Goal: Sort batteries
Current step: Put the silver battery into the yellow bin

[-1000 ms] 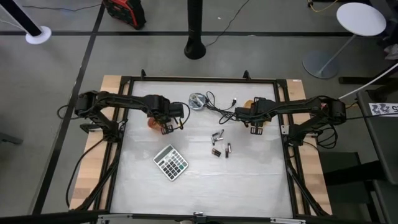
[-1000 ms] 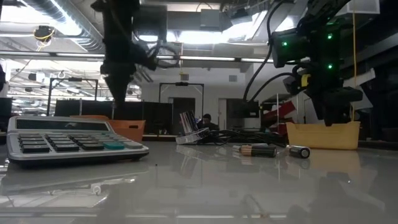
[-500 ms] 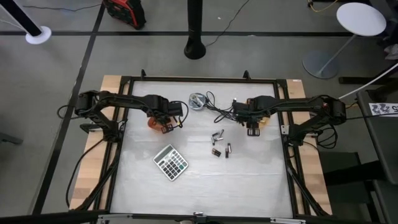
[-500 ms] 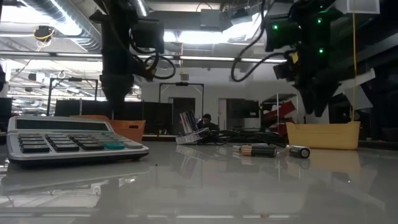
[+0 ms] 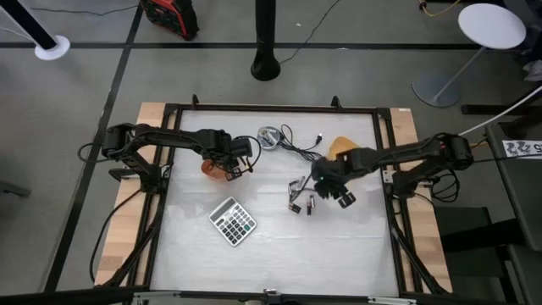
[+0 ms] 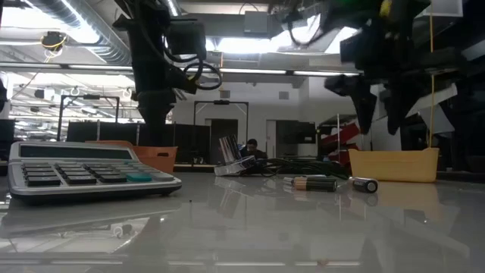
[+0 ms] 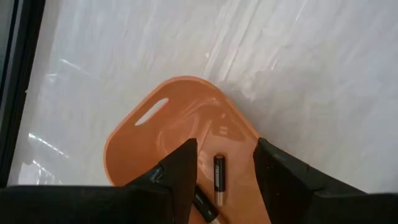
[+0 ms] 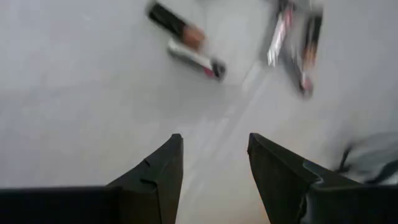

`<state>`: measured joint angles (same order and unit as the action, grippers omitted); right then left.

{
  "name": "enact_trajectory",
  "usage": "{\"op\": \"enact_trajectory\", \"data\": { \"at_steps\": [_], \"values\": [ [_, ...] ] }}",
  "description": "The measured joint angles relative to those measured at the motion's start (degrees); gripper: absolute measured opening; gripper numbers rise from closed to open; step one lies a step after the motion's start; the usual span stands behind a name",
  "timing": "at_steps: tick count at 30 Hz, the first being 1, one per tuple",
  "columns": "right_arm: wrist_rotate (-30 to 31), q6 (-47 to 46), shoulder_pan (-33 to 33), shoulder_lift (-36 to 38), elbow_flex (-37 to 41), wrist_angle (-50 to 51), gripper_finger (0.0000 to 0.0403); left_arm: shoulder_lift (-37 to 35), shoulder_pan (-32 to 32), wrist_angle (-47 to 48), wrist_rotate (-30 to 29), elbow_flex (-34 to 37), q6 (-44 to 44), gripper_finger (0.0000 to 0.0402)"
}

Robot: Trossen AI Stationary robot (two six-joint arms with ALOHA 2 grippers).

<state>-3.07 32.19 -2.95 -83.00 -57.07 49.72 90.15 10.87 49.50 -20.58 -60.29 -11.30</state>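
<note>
Several small dark-and-silver cylindrical batteries (image 5: 298, 196) lie loose mid-tabletop just beside the right claw (image 5: 329, 193), spread and empty, ahead of its fingers, axes mixed. Left claw (image 5: 230, 172), spread, hovers over the shallow orange plastic tray (image 7: 180, 130) holding two cells; right arm is nearer.

Two trays, an orange tray (image 5: 208, 167) at ten o'clock and a yellow tray (image 5: 340, 145) at two; two batteries (image 7: 218, 173) in the orange one; about five loose batteries (image 8: 194, 59) near centre; one calculator (image 5: 233, 221) at seven; one cable (image 5: 296, 144); one silver disc (image 5: 269, 136) at twelve.
</note>
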Motion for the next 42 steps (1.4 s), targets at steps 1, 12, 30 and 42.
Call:
{"op": "enact_trajectory", "data": {
  "at_steps": [1, 12, 30, 42],
  "values": [
    [0.0, 1.6, -0.8, 0.0, 0.2, -1.7, 0.0177, 0.0, 0.0, -0.1, 0.0, 0.0, -0.2, 0.0148],
    [0.0, 20.6, -5.9, -1.3, 4.6, -13.4, 0.0177, 0.0, -0.1, -1.3, 0.0, 0.0, -0.2, 0.0148],
    [0.0, 21.1, -5.7, -13.0, 5.0, -19.7, 0.0177, 0.0, -0.1, -4.1, 0.0, 0.0, 1.7, 0.0148],
    [2.2, 16.1, -5.7, -14.4, 4.9, -19.0, 0.0123, 0.0, -0.1, -4.3, 0.0, 0.0, 1.7, 0.0148]
  ]
}}
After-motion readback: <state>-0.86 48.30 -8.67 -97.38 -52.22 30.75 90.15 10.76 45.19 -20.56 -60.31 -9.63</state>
